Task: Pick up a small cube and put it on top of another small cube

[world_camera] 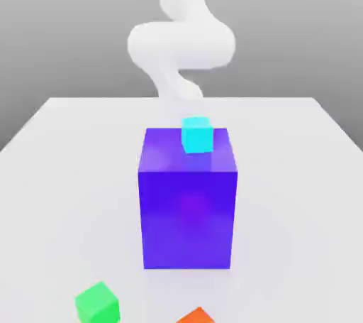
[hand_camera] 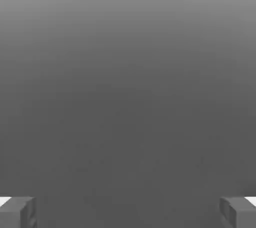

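The small cubes are in view in the exterior view. In the hand view my gripper [hand_camera: 128, 213] is open, its two grey fingertips [hand_camera: 18, 212] far apart with nothing between them, facing a plain grey background. In the exterior view the white arm [world_camera: 181, 43] rises behind the far side of the table. A cyan cube [world_camera: 196, 134] sits on top of a tall blue-purple block [world_camera: 188, 208] at the middle of the table. A green cube [world_camera: 97, 302] lies on the table near the front, on the exterior view's left.
An orange cube [world_camera: 196, 316] lies at the front edge of the exterior view, partly cut off. The white table [world_camera: 298, 172] spreads out on both sides of the tall block.
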`<state>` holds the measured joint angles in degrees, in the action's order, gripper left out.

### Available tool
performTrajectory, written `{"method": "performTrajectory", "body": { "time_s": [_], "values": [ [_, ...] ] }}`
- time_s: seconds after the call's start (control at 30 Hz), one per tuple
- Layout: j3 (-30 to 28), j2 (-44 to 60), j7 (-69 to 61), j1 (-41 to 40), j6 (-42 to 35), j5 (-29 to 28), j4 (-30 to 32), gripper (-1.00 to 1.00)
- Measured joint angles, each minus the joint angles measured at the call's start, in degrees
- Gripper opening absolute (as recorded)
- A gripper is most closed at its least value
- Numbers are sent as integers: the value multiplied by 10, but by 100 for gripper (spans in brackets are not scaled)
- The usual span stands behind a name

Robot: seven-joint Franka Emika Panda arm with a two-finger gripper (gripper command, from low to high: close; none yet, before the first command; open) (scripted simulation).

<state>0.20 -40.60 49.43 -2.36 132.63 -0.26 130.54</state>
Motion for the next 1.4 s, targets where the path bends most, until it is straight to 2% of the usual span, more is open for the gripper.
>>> {"method": "performTrajectory", "body": {
  "time_s": [0.33, 0.63, 0.87, 1.1, 1.23, 1.27, 1.4],
  "values": [
    [-5, 211, 149, -82, 34, -16, -50, 0],
    [-35, 398, 270, -137, 65, -16, -94, 0],
    [-60, 544, 346, -169, 89, 11, -128, 0],
    [-81, 691, 406, -207, 111, 64, -163, 0],
    [-72, 774, 408, -222, 160, 83, -184, 0],
    [-70, 788, 407, -224, 170, 86, -188, -100],
    [-70, 788, 407, -224, 171, 87, -188, -100]
  ]
}}
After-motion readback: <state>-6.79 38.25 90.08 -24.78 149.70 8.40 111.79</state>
